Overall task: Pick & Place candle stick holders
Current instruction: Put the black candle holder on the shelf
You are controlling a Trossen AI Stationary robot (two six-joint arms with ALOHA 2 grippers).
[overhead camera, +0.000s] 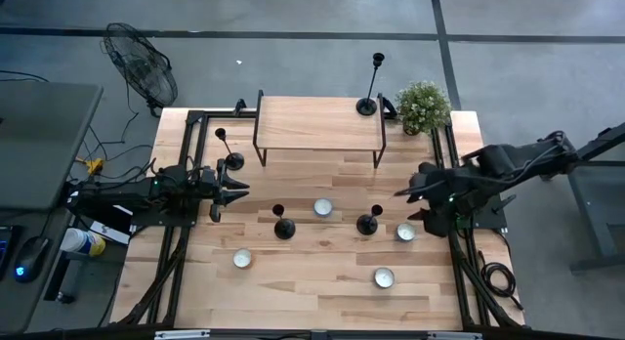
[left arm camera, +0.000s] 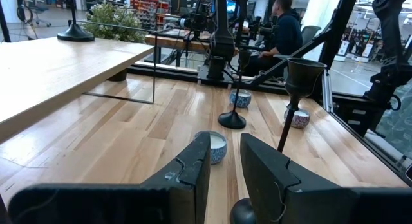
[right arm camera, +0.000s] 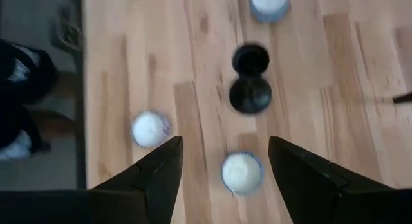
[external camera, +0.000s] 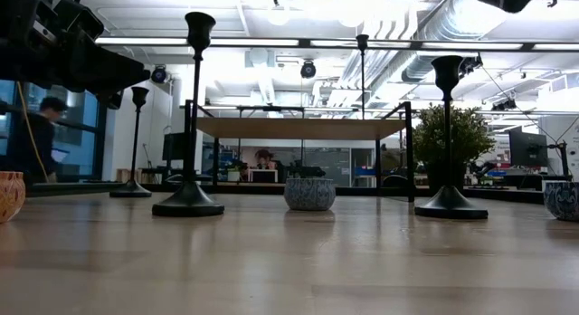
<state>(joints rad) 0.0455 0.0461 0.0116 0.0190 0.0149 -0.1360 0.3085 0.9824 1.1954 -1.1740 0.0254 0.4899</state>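
Four black candle stick holders stand upright on their disc bases. One (overhead camera: 369, 86) is on the right end of the raised shelf (overhead camera: 317, 125), one (overhead camera: 229, 154) at the table's left, and two (overhead camera: 283, 223) (overhead camera: 369, 221) mid-table. My left gripper (overhead camera: 229, 191) (left arm camera: 224, 179) rests level at the left, its fingers a narrow gap apart with nothing between them. My right gripper (overhead camera: 412, 205) (right arm camera: 222, 179) hovers open above the table at the right, pointing steeply down. The right mid-table holder (right arm camera: 251, 85) is just beyond its fingertips.
Several white tealights lie on the table (overhead camera: 322, 207) (overhead camera: 405, 232) (overhead camera: 242, 259) (overhead camera: 383, 276); one (right arm camera: 241, 172) shows between my right fingers, far below them. A potted plant (overhead camera: 423, 106) stands at the far right corner. A person (left arm camera: 283, 31) is in the room beyond.
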